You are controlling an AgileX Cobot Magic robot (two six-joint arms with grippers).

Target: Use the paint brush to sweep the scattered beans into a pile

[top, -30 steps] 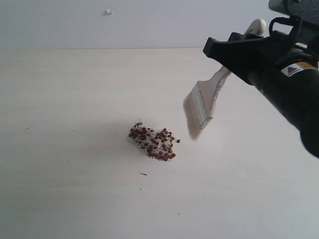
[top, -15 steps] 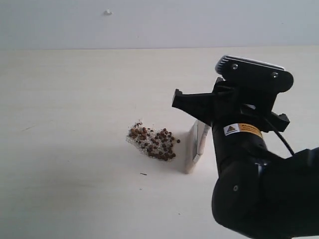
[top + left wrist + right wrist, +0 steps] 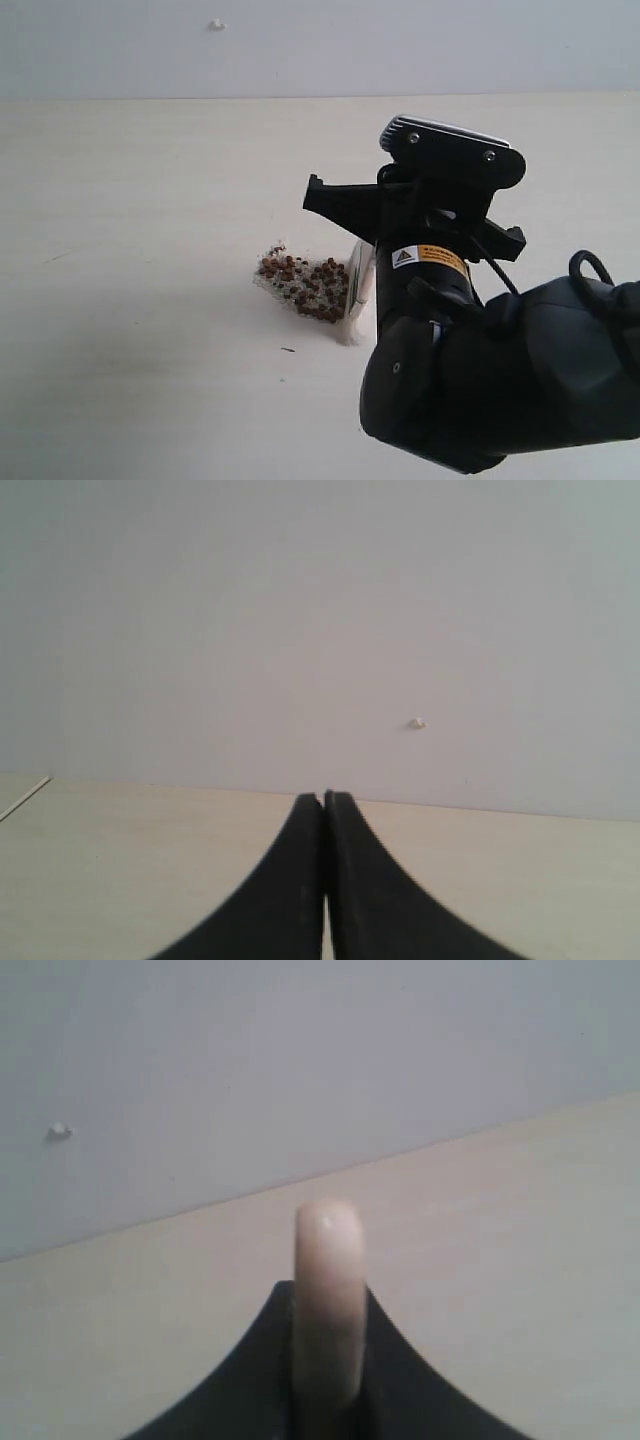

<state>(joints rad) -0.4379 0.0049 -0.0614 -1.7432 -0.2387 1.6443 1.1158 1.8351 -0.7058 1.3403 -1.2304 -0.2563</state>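
The beans form one compact reddish-brown pile (image 3: 303, 288) with whitish crumbs on the pale table (image 3: 130, 180), about mid-scene. My right gripper (image 3: 330, 1295) is shut on the cream handle of the paint brush (image 3: 329, 1255), whose rounded end sticks out past the jaws. In the exterior view the right gripper (image 3: 345, 212) hangs just right of the pile. Below it the brush's white bristles (image 3: 354, 312) touch the table against the pile's right edge. The arm hides most of the ferrule. My left gripper (image 3: 325, 800) is shut with nothing in it, high over bare table, outside the exterior view.
The bulky black right arm (image 3: 480, 370) fills the lower right of the exterior view. A tiny dark speck (image 3: 288, 349) lies on the table in front of the pile. A pale wall (image 3: 300, 45) with a small white mark (image 3: 216, 24) backs the table.
The right arm has swung down and to the left with the brush. The bristles went from hanging above the table to resting on it at the pile's right edge. The left gripper stayed still.
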